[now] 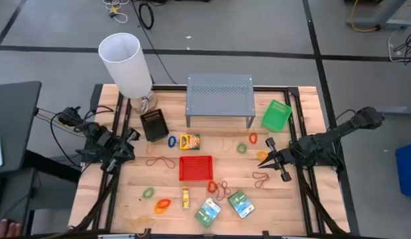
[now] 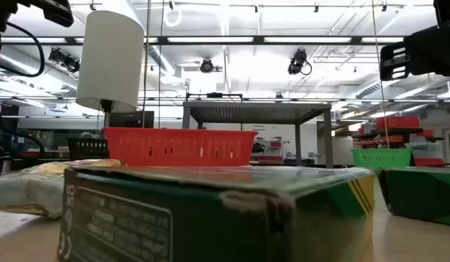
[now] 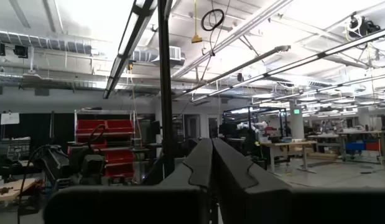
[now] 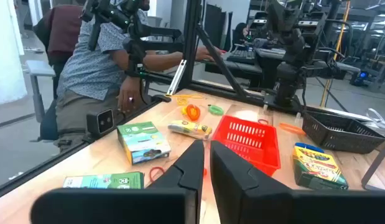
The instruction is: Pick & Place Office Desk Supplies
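The supplies lie scattered on the wooden table: a red mesh tray point(image 1: 195, 167) in the middle, a green mesh tray point(image 1: 276, 114) to the far right, a yellow-green crayon box point(image 1: 189, 141), a black box point(image 1: 154, 124) and two green-blue packets point(image 1: 208, 211) point(image 1: 240, 203) near the front. Thin rubber bands lie flat among them: blue point(image 1: 172, 141), green point(image 1: 147, 192), orange point(image 1: 163, 206), red point(image 1: 261, 178). My left gripper point(image 1: 131, 138) point(image 3: 211, 152) is shut at the left edge, pointing into the room. My right gripper point(image 1: 261, 159) point(image 4: 204, 155) is shut above the right side, pointing toward the red tray point(image 4: 248, 140).
A tall white lampshade point(image 1: 125, 63) stands at the far left corner and a grey perforated stand point(image 1: 220, 98) at the far middle. A person point(image 4: 99, 56) sits at the table's near side. A small yellow item point(image 1: 186, 197) lies in front of the red tray.
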